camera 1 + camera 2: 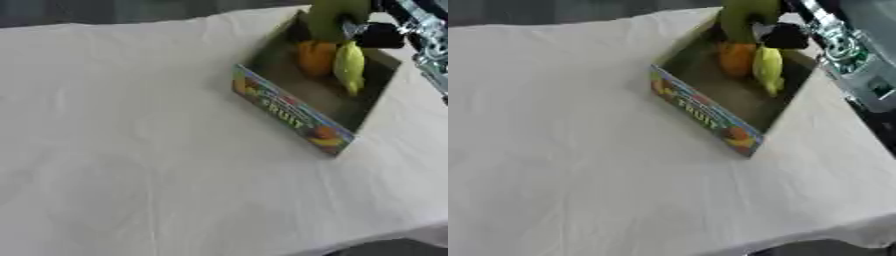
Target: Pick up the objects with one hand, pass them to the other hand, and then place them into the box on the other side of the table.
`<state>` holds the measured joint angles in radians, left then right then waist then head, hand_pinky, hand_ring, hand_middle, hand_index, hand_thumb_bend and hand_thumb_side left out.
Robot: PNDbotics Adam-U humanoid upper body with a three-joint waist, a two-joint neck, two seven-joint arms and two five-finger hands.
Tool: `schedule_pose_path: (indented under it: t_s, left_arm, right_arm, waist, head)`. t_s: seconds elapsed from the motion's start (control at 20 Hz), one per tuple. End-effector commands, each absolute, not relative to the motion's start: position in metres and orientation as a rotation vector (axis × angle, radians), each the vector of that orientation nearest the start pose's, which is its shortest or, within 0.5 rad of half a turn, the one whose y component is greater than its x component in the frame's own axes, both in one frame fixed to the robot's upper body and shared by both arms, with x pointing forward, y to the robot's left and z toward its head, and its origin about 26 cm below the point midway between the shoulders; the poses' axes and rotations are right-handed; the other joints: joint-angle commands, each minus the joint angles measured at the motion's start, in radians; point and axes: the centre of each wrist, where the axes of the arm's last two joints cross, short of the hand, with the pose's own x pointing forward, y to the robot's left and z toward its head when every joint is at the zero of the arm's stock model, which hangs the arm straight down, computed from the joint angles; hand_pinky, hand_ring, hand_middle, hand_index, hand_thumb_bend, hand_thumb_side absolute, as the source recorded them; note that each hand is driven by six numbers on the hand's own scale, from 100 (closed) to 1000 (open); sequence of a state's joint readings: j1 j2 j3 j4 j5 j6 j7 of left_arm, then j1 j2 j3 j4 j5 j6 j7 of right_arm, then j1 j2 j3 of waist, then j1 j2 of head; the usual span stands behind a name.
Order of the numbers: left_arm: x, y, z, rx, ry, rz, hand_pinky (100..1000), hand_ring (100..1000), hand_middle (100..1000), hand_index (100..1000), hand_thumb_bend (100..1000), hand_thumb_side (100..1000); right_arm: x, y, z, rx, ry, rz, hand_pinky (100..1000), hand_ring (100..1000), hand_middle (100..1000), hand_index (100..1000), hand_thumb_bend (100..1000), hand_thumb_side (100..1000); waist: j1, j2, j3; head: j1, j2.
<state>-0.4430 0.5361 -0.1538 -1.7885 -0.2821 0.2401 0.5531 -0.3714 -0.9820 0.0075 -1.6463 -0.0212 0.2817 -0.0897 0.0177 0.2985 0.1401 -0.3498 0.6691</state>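
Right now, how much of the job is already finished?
Near the end, it seems. An orange fruit and a yellow fruit already lie in the box. The right hand is over the box's far end beside a green fruit; whether it holds that fruit I cannot tell. No other objects show on the cloth. The left hand is out of view.

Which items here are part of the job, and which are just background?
Job:
- box, open, printed front
- orange item in the box
- yellow item in the box
- green item at the box's far end
- right hand over the box

Background:
- white tablecloth
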Motion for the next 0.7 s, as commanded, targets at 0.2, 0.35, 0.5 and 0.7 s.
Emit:
schedule_pose_path:
  t_s: [0.2, 0.35, 0.5, 0.7]
  left_arm:
    - [0.338, 0.272, 0.214, 1.025, -2.133, -0.143, 537, 591, 616, 754, 888, 405]
    - [0.338, 0.274, 0.213, 1.039, -2.125, -0.127, 537, 591, 616, 755, 885, 406]
    - [0.339, 0.277, 0.211, 1.049, -2.114, -0.124, 537, 592, 617, 757, 884, 408]
    - [0.339, 0.278, 0.21, 1.054, -2.105, -0.127, 538, 593, 618, 758, 881, 409]
  right_arm:
    - [0.33, -0.42, 0.26, -1.045, -1.617, 0.644, 909, 716, 584, 702, 100, 224]
    - [0.33, -0.422, 0.258, -1.087, -1.612, 0.713, 934, 863, 819, 915, 100, 301]
    - [0.328, -0.426, 0.261, -1.12, -1.603, 0.795, 995, 934, 901, 991, 100, 416]
    - [0.326, -0.427, 0.264, -1.188, -1.582, 0.815, 1000, 954, 929, 999, 138, 491]
  waist:
    - [-0.003, -0.011, 0.006]
    - [-0.004, -0.01, 0.005]
    - [-0.004, -0.011, 0.001]
    - [-0.005, -0.013, -0.005]
  head:
    - [-0.015, -0.026]
    - [-0.013, -0.018]
    - [-0.008, -0.009]
    - [0.001, 0.0]
